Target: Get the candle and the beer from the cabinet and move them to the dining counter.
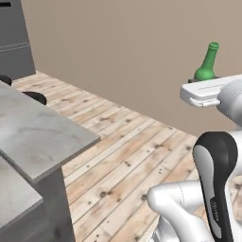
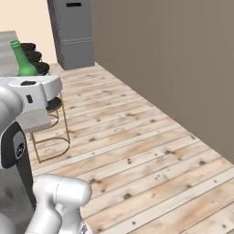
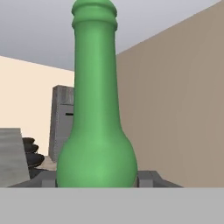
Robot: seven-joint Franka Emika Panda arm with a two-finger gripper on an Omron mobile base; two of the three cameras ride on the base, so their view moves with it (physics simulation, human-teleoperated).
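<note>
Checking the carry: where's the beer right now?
The beer stands upright in the hand, over the wood floor, right of the dining counter.

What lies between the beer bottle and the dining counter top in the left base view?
Bare wooden floor. In the left base view the bottle stands up out of the hand at right, the counter lies at left, and only planks show between them.

My own body: a white arm with dark joints

My arm [image 1: 189, 208] had smooth, glossy white rounded shells, and one black joint cover [image 1: 218, 179] with a grey stripe and small pale lettering. My hand [image 1: 208, 92] was a flat white block; my finger tips [image 3: 148, 178] were dark grey.
</note>
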